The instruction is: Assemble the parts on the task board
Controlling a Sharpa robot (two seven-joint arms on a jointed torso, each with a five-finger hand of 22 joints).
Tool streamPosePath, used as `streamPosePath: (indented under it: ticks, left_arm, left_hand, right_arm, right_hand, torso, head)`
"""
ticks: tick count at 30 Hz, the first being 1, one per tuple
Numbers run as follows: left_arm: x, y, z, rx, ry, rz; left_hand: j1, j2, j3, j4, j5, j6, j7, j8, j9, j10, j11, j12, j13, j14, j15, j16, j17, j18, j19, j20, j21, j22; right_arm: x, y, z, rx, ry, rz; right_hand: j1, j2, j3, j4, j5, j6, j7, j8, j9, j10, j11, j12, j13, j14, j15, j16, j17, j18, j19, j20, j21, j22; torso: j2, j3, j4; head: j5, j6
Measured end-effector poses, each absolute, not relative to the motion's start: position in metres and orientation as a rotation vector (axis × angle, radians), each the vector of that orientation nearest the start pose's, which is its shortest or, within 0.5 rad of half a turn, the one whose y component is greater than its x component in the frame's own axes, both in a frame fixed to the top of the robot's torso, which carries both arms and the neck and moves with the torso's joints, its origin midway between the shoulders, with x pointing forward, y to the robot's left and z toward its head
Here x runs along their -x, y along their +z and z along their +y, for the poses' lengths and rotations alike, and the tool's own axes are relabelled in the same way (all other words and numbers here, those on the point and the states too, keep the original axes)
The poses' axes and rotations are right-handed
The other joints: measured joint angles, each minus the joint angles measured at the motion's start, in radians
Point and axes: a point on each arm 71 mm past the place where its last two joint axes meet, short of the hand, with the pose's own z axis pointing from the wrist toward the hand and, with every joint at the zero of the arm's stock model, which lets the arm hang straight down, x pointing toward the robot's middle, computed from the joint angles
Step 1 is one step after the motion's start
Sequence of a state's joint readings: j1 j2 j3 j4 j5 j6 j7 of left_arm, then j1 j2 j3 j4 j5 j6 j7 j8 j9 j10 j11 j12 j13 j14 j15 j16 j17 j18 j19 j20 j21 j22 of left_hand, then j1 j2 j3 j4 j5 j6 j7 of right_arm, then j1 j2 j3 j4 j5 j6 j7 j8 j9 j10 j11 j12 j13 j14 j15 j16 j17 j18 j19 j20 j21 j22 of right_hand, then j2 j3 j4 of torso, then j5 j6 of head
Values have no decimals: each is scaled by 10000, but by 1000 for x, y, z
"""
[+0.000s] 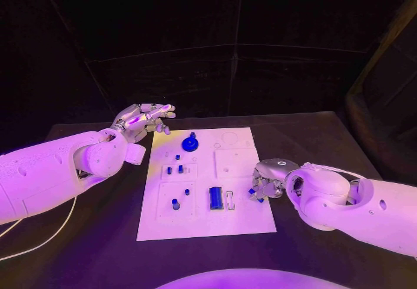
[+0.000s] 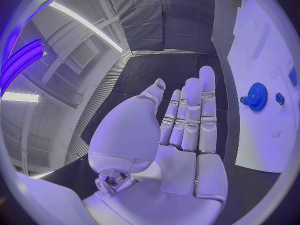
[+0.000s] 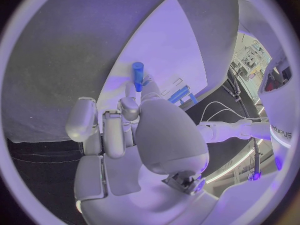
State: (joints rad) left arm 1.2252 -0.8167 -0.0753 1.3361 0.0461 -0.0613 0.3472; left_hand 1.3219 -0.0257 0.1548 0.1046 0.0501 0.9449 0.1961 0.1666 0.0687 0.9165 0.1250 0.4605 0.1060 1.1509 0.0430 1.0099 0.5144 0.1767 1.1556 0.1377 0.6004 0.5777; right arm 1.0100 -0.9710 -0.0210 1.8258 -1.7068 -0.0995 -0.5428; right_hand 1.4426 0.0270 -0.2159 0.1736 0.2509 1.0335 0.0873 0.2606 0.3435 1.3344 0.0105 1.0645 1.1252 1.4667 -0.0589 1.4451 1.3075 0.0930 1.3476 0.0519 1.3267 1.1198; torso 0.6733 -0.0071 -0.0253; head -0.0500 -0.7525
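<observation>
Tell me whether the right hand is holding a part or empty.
Holding one. In the right wrist view the right hand pinches a small blue peg at its fingertips, above the task board.

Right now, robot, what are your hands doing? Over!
Left hand open, raised off the task board. Right hand pinching a small blue peg at the board's right edge. Nothing in the way.

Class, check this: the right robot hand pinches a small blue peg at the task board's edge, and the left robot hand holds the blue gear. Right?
Not quite. The left robot hand holds nothing; its fingers are extended. The left wrist view shows the blue gear lying on the task board. The right robot hand does pinch a small blue peg.
</observation>
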Motion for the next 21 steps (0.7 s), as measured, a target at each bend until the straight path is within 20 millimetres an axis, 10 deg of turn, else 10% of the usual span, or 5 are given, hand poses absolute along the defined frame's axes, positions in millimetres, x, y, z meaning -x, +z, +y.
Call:
streamPosePath:
  ticks: [12, 21]
  left_arm:
    - [-517, -192, 243, 11535, -16103, 15066]
    - [-517, -193, 242, 11533, -16106, 15104]
  left_hand:
    - [0, 0, -28, -28, 0, 0, 0, 0, 0, 0, 0, 0, 0, 0, 0, 0, -8, 0, 0, 0, 0, -8]
    - [0, 0, -28, -28, 0, -36, -36, 0, 0, -22, 22, 0, -9, -36, 35, 0, -18, 0, 0, 0, -41, -20]
  right_arm:
    - [-388, -244, -195, 1260, 3687, 19555]
    - [-384, -242, -196, -1180, 5276, 19625]
  right_hand:
    - [404, 594, 700, -27, 1193, -24, -47, -340, -193, 1, -73, -39, 102, -39, -34, -32, -1, 0, 55, -56, 30, 165]
    - [444, 572, 1038, 167, 1635, 49, -53, -377, -194, 17, -88, -41, 52, -39, -34, -31, -1, 0, 90, -91, 44, 218]
  torso:
    - [0, 11, 1]
    - [-4, 11, -1]
  head:
    - [41, -7]
    - [77, -12]
